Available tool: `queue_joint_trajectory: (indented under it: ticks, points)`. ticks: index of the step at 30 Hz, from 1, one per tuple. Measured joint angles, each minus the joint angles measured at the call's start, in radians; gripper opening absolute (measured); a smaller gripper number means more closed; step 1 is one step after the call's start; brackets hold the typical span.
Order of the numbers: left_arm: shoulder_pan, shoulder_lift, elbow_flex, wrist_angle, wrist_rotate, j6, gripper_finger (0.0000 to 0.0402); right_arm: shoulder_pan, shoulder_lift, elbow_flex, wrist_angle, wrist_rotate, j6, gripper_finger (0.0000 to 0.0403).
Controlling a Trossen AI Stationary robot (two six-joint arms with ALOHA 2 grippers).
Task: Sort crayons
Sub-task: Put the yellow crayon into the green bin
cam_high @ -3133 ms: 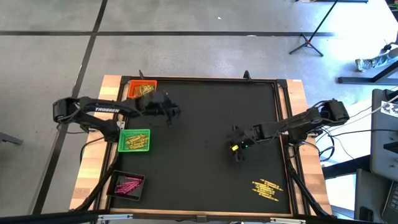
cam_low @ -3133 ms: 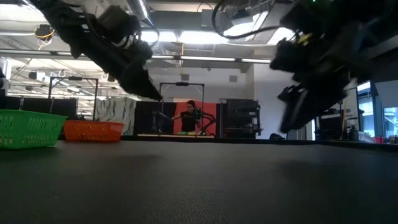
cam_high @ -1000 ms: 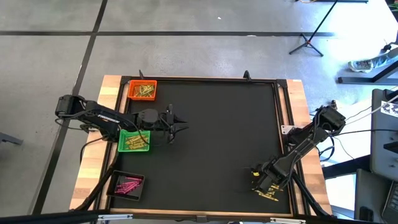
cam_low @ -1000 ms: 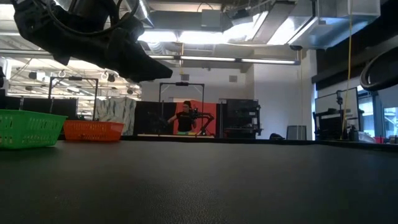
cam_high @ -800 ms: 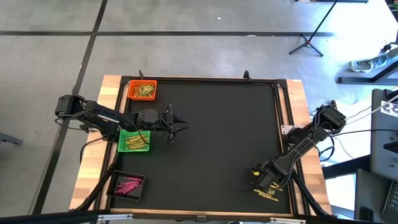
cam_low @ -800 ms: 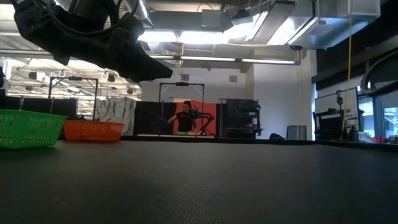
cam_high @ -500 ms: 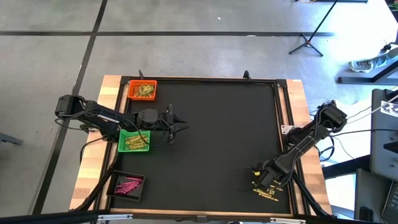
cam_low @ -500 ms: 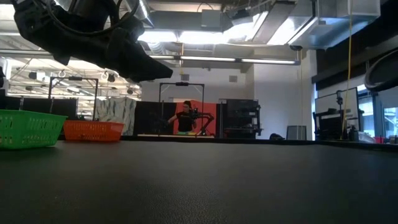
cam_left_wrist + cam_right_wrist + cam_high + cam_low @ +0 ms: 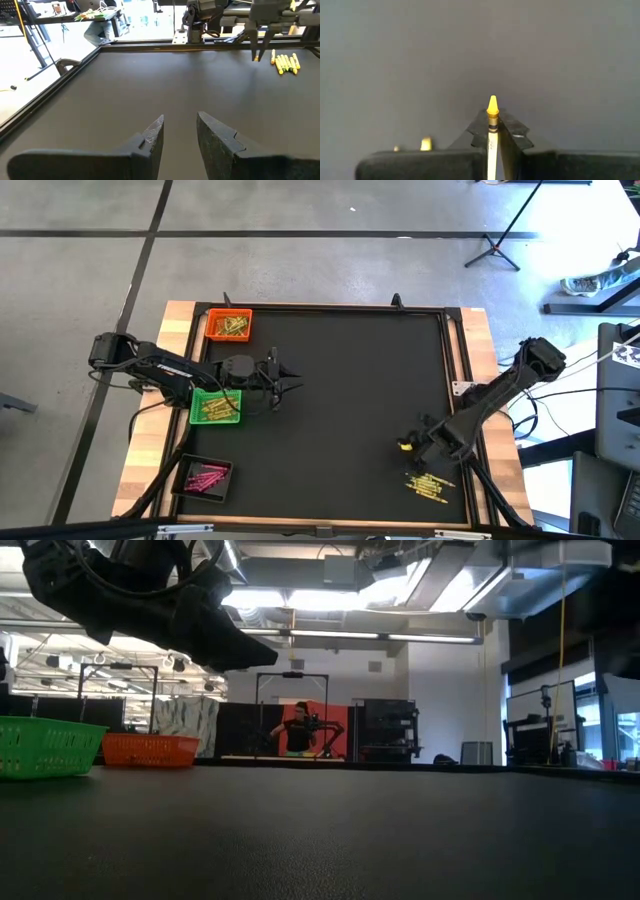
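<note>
Yellow wax sits pinched between my right gripper's (image 9: 493, 131) two fingers: one yellow crayon (image 9: 492, 112), its pointed tip poking out past the fingertips over the black mat (image 9: 340, 380). In the high view that right gripper (image 9: 413, 443) hangs above the mat at roughly four o'clock from the table's middle, with a small yellow mark showing on the gripper itself.

Just beyond it, farther toward five o'clock and close to the mat's near right corner, lies the loose pile of yellow crayons (image 9: 428, 485), apart from the gripper. My left wrist camera picks up the same pile (image 9: 285, 62) far across the mat.

My left gripper (image 9: 283, 381) waits at about nine o'clock, just beside the green tray (image 9: 216, 406), its fingers (image 9: 152, 135) parted with nothing between them.

Three trays line the left edge. The orange tray (image 9: 229, 324) at ten o'clock holds orange-gold crayons (image 9: 233, 326). The green tray holds yellow-gold crayons (image 9: 214, 407). The black tray (image 9: 204, 476) at seven o'clock holds pink crayons (image 9: 206, 477).

From table height I see the green tray (image 9: 45, 748) and the orange tray (image 9: 150, 750) side by side, and a person (image 9: 299, 730) stands far off in the room behind.
</note>
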Motion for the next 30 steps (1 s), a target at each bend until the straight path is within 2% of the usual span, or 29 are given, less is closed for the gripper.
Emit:
queue_joint_trajectory:
  ticks: [5, 8, 14, 19, 24, 30]
  points:
    - [0.000, -0.002, 0.000, 0.010, 0.000, -0.015, 0.0101, -0.084, 0.001, -0.002, 0.099, 0.149, -0.237, 0.0010]
    - [0.000, -0.002, 0.000, 0.013, 0.000, -0.033, 0.0101, -0.141, 0.001, -0.025, 0.208, 0.198, -0.385, 0.0010]
    - [-0.001, 0.002, 0.000, 0.003, -0.001, -0.056, 0.0131, -0.285, 0.001, -0.118, 0.478, 0.197, -0.662, 0.0012]
    - [-0.003, 0.024, 0.000, 0.001, 0.000, -0.056, 0.0162, -0.412, 0.001, -0.193, 0.788, 0.189, -0.865, 0.0011]
    - [-0.010, 0.032, 0.000, 0.008, 0.000, -0.060, 0.0171, -0.509, 0.001, -0.238, 1.072, 0.096, -1.023, 0.0013]
    - [-0.011, 0.033, 0.000, 0.017, 0.000, -0.053, 0.0172, -0.583, 0.003, -0.250, 1.300, 0.024, -1.138, 0.0014]
